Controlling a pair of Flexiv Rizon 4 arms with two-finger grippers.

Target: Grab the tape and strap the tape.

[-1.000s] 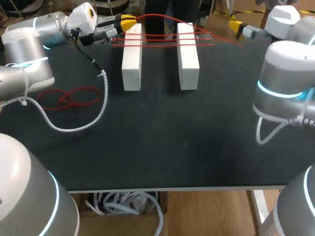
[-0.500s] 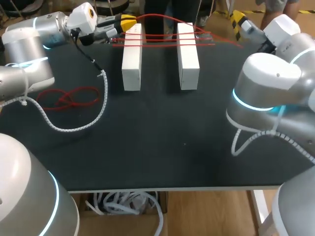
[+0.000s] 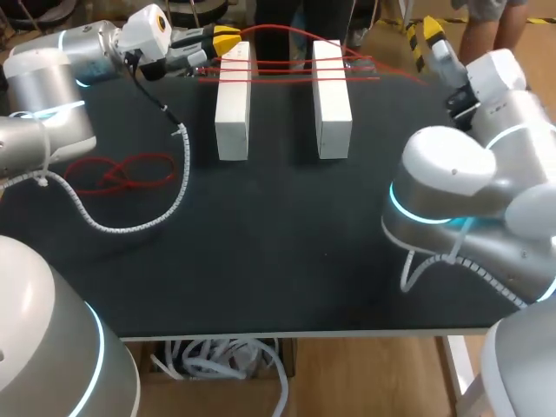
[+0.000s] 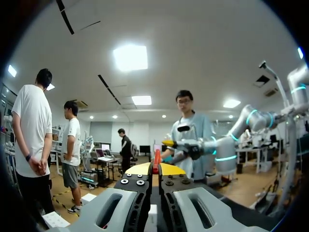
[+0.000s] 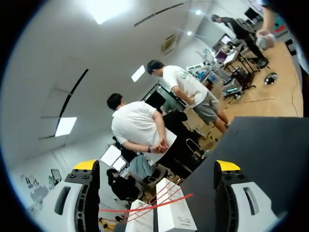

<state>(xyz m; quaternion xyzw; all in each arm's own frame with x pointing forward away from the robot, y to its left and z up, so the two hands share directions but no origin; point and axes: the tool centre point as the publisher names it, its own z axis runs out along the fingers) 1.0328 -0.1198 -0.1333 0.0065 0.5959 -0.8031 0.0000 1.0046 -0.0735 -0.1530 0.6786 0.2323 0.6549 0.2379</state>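
Two white blocks (image 3: 233, 100) (image 3: 332, 98) stand side by side at the far middle of the black table (image 3: 287, 252). Red tape (image 3: 287, 68) runs in several strands across their far ends. My left gripper (image 3: 217, 39) is by the left block's far end, shut on the red tape (image 4: 156, 159), which shows pinched between its yellow tips (image 4: 166, 169). More red tape lies in a loose heap (image 3: 122, 171) at the left. My right gripper (image 3: 434, 36) is raised at the far right, open and empty (image 5: 157, 165); the blocks (image 5: 176, 212) and tape (image 5: 154, 203) lie below and ahead of it.
The left arm's white spiral cable (image 3: 130, 221) droops onto the table beside the tape heap. The right arm's large elbow (image 3: 452, 191) hangs over the table's right part. The near table edge (image 3: 304, 332) runs across the front.
My right arm has swung: its elbow moved inward over the table and its gripper shifted and tilted upward. The left arm and the tape have not moved.
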